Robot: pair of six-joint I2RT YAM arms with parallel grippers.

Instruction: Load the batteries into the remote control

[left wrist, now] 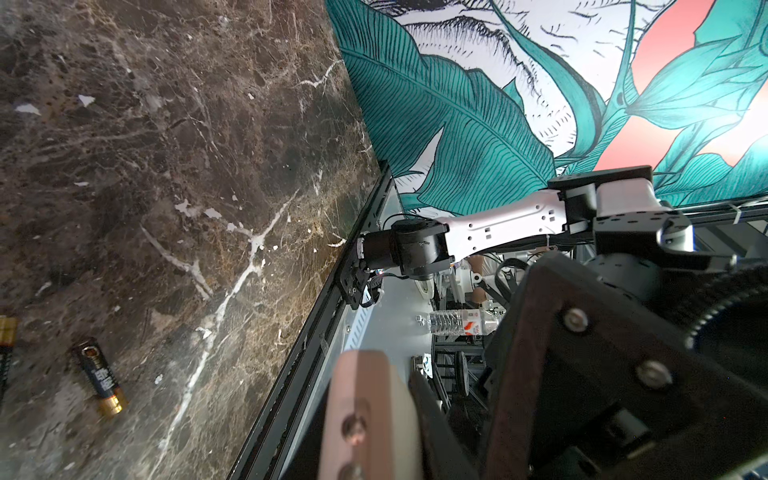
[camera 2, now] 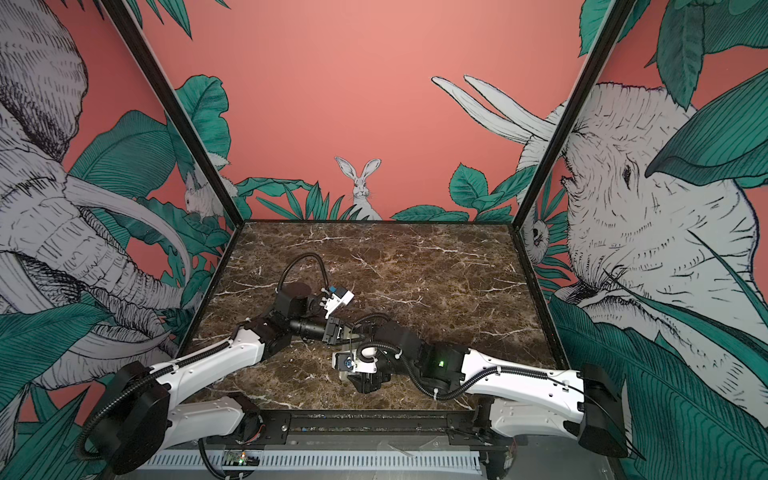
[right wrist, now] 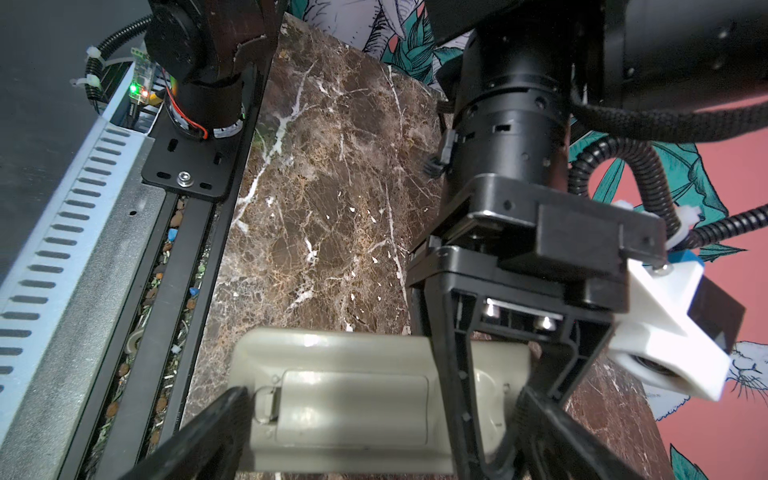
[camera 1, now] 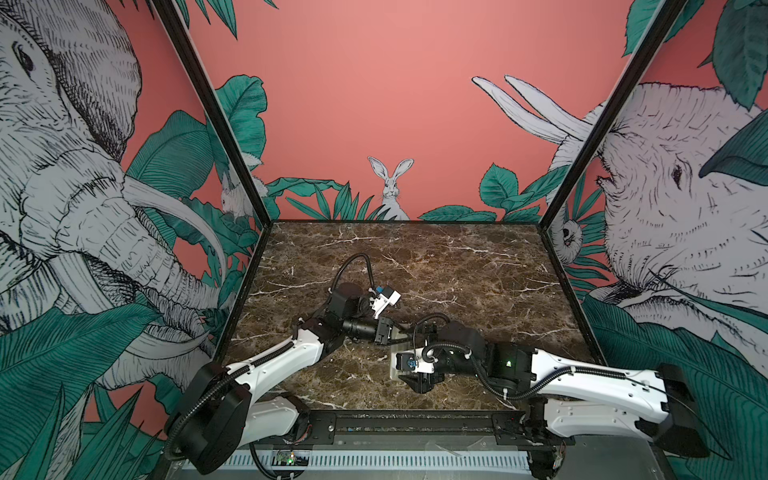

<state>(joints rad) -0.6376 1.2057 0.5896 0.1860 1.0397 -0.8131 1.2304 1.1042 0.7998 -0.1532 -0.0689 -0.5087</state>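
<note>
The remote control (right wrist: 332, 353) is back side up, greyish-beige, with its battery cover (right wrist: 353, 411) shut. My left gripper (left wrist: 405, 399) is shut on the remote (left wrist: 399, 419), and one of its fingers (right wrist: 451, 374) crosses the remote's back. My right gripper (right wrist: 382, 419) stands open, its fingers straddling the remote, one tip by the cover's latch. One battery (left wrist: 99, 376), dark with a gold end, lies on the marble table (left wrist: 208, 166). A second battery (left wrist: 6, 332) is cut off at the frame edge. In both top views the grippers (camera 1: 388, 332) (camera 2: 338, 332) meet near the table's front middle, and the batteries are hidden.
A black rail (camera 1: 415, 424) runs along the table's front edge, with both arm bases on it. Patterned walls (camera 1: 582, 257) close in the left, right and back sides. A water bottle (left wrist: 461, 322) lies off the table beyond the rail.
</note>
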